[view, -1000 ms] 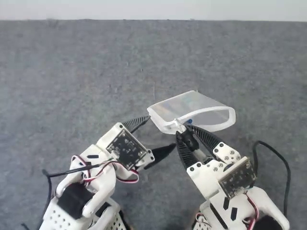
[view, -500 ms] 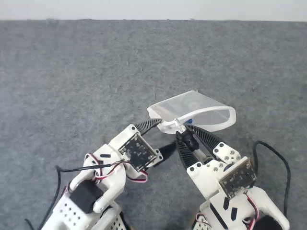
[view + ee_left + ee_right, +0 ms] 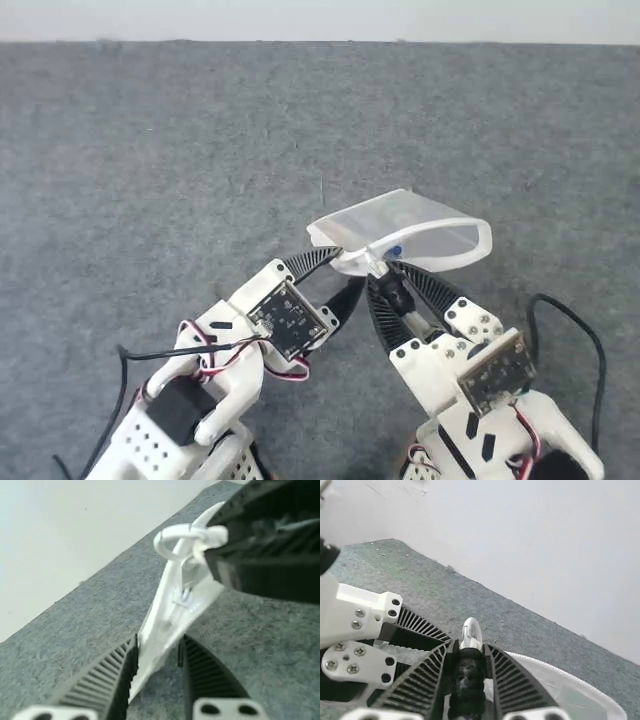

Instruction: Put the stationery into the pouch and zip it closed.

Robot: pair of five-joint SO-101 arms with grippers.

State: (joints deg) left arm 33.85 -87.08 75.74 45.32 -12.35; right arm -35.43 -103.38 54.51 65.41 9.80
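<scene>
Two grippers meet at one pouch, centre of the high view.

Lower left: the left gripper (image 3: pixel 347 270) is partly open and fairly narrow, with its fingers straddling the pouch's near corner. In the left wrist view the corner sits right between the ribbed fingers. It looks close to contact but not clearly clamped.

Centre, slightly right: the pouch (image 3: pixel 425 225) is translucent white and hangs above the grey carpet (image 3: pixel 150 150), held up by the right gripper on the zipper pull.

Lower right: the right gripper (image 3: pixel 385 272) is closed on the zipper pull (image 3: pixel 470 630), and the white ring pokes out past its tips.

Step, as I read it: this is the zipping stage, one arm bracing and the other on the pull. The next move probably needs the left fingers to pinch the corner firmly. Then the right arm can drag the pull along the zip line, away from the braced corner, with the fabric kept taut so the slider doesn't bunch.

Hard to make out:
- How far the zip is already closed, because the right gripper covers the slider.
- The contents. There is a small blue spot (image 3: pixel 396 251) near the pull and faint shapes through the wall, but I can't tell which stationery it is or whether all of it is inside.
- A dark lump between the right fingers in the right wrist view, which could be a tab or a gripper part.
- Both arm bases, cut off at the bottom edge.
</scene>
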